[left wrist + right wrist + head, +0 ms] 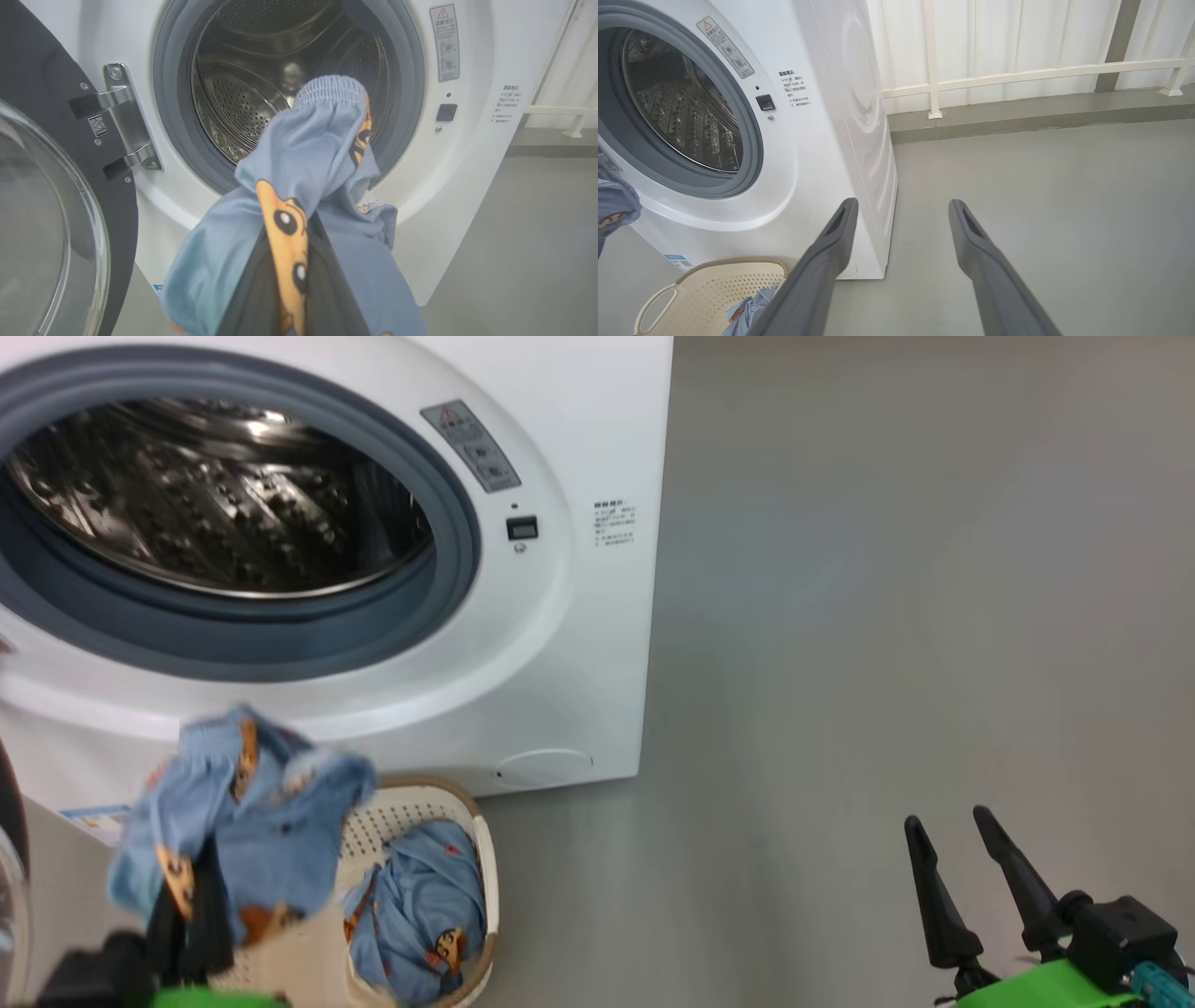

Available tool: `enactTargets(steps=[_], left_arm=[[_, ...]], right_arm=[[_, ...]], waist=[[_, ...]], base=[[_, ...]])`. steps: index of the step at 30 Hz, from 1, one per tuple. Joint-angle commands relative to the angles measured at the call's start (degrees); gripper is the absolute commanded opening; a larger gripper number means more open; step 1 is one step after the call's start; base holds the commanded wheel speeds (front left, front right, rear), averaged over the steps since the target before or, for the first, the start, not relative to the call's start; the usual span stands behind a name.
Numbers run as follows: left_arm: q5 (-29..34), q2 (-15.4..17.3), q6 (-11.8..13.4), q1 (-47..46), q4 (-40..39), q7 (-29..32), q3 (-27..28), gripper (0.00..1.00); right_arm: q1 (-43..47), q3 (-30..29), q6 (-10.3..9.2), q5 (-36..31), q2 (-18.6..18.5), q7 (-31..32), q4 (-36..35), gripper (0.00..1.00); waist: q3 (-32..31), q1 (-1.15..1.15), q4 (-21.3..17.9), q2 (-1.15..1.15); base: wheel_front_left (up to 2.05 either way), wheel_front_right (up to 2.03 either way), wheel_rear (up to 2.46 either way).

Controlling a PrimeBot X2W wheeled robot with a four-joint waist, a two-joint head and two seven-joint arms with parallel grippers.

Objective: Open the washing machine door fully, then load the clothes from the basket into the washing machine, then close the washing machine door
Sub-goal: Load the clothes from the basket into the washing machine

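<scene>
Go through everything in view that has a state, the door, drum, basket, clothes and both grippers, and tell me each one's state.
washing machine door: open.
drum: no clothes seen inside.
held garment: lifted, hanging before the drum opening.
left gripper: shut on the held garment.
basket: on the floor, holding a second garment.
right gripper: open, empty.
round flap: closed.

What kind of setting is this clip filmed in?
Likely a laundry corner, perhaps a balcony: a front-loading washing machine on a bare grey floor, a basket of clothes before it, a white railing behind.
</scene>
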Motion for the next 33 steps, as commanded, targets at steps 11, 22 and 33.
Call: enactTargets(steps=[11,22,33], left_arm=[[-0.2,3.1,-1.3,-16.9,5.6,-0.4,2.6,0.00],[-0.1,5.9,-1.6,-28.5,11.3,-0.4,2.8,0.00],[-0.7,10.8,-2.3,-42.5,19.1,1.3,3.5,0.00]], right_arm=[[-5.6,1.9,0.09,0.4,-0.8,-1.3,-1.1,1.00],[-8.4,1.8,0.09,0.9,-1.0,-2.0,-1.1,1.00],[-11.7,2.7,0.09,1.5,-0.9,-2.5,-0.4,1.00]], waist=[[8.8,0.00,-2.1,0.00],[16.7,0.00,-4.0,0.00],[23.1,0.00,-5.9,0.00]], base=[[0.00,0.00,0.00],[0.00,0.00,0.00],[0.00,0.00,0.00]])
